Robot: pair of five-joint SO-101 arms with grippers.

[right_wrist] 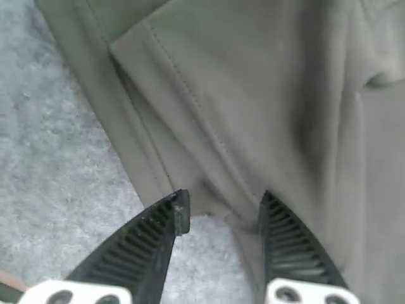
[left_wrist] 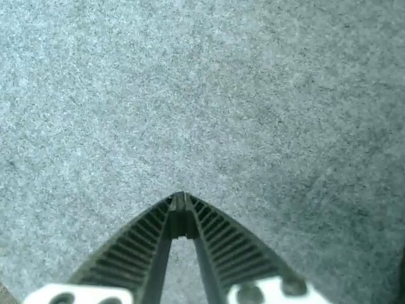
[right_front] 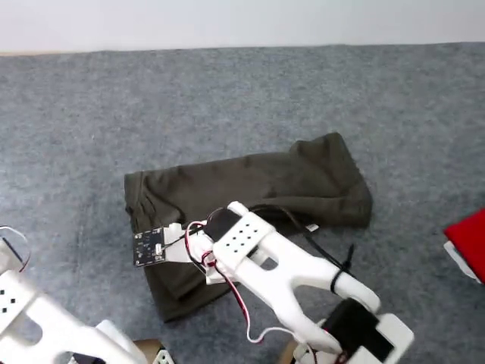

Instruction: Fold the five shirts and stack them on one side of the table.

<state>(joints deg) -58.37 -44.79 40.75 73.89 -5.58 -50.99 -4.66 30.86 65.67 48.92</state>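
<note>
One olive-green shirt [right_front: 258, 186], rumpled, at middle of grey table [right_front: 76, 114]. Looks soft, light, limp; likely sags: grip hem edge. Right gripper [right_wrist: 221, 204] agape astride that edge, holding nothing.

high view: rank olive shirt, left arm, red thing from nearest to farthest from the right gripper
1. olive shirt, directly beneath the right gripper, mid-table.
2. left arm, at the lower left corner.
3. red thing, at the far right edge.
</note>
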